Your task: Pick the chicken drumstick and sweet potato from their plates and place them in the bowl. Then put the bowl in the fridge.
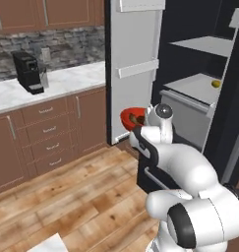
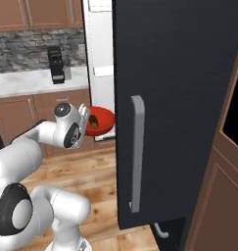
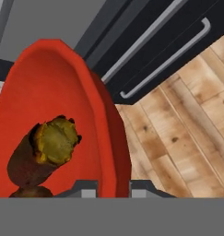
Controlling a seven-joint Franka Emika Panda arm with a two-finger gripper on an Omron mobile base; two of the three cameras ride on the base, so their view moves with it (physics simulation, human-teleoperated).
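My gripper [image 3: 114, 186] is shut on the rim of the red-orange bowl [image 3: 53, 92], which hangs tilted in the air. In the bowl lies the sweet potato [image 3: 43, 152], brown with a yellow cut end. A dark brown lump [image 3: 30, 191] under it is cut off by the picture's edge, and I cannot tell whether it is the chicken drumstick. In the left base view the bowl [image 1: 132, 116] hangs just left of the gripper [image 1: 144, 121], in front of the open fridge [image 1: 190, 88], below its grey shelves. In the right base view the bowl [image 2: 99, 121] is beside the gripper [image 2: 86, 120]. The plates are out of view.
The fridge's pale-lined door [image 1: 133, 69] stands open to the left of the bowl. Another black door with a silver handle [image 2: 136, 152] is close on the right. Drawers with bar handles [image 3: 164, 60] sit low. A small yellow item [image 1: 216, 83] lies on a shelf. A coffee machine [image 1: 27, 73] stands on the counter.
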